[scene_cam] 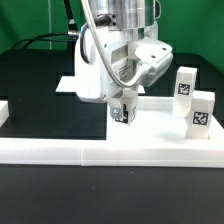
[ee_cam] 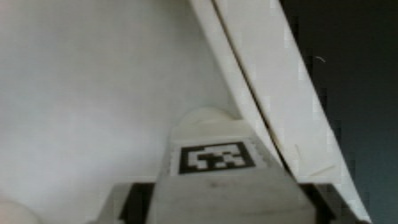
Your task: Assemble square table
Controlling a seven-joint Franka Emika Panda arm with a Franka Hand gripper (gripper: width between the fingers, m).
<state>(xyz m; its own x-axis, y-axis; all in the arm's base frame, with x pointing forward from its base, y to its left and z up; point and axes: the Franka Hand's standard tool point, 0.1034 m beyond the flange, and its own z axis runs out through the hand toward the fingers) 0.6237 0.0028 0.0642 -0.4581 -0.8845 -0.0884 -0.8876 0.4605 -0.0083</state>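
Observation:
A small white leg point(scene_cam: 122, 108) with a black-and-white tag point(ee_cam: 219, 158) stands upright in my gripper point(scene_cam: 122, 114), which is shut on it. The dark fingers point(ee_cam: 135, 202) press on both of its sides. It hangs low over the flat white square tabletop point(scene_cam: 160, 108), close to the tabletop's raised rim point(ee_cam: 267, 100); whether it touches the surface I cannot tell. Two more tagged legs stand upright at the exterior view's right, one farther back point(scene_cam: 185, 83) and one nearer point(scene_cam: 202, 111). The arm hides only a small part of the tabletop.
A long white border rail point(scene_cam: 100, 152) runs across the front of the black table point(scene_cam: 30, 75). A small white piece point(scene_cam: 3, 110) shows at the exterior view's left edge. Black cables hang behind the arm.

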